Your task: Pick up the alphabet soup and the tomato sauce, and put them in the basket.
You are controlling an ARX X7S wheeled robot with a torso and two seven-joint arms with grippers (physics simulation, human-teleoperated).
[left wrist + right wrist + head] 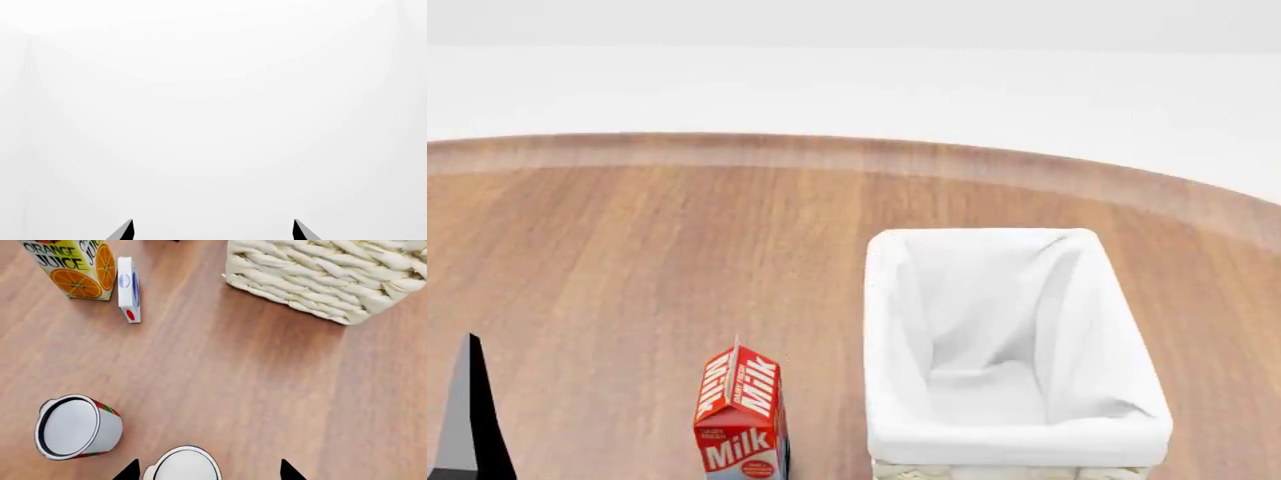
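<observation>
In the right wrist view the tomato sauce stands upright on the wood, red and green showing at the edge of its label under a silvery-white top. Beside it, the white top of a second can, the alphabet soup, shows a thin blue edge. It sits between the tips of my right gripper, which is open, the can nearer one tip. The basket shows its woven wall beyond; in the head view the basket holds only its white liner. My left gripper is open against blank white.
A milk carton stands just left of the basket. An orange juice carton and a small blue-and-white box stand past the cans. One dark finger rises at the head view's lower left. The round table's edge curves behind.
</observation>
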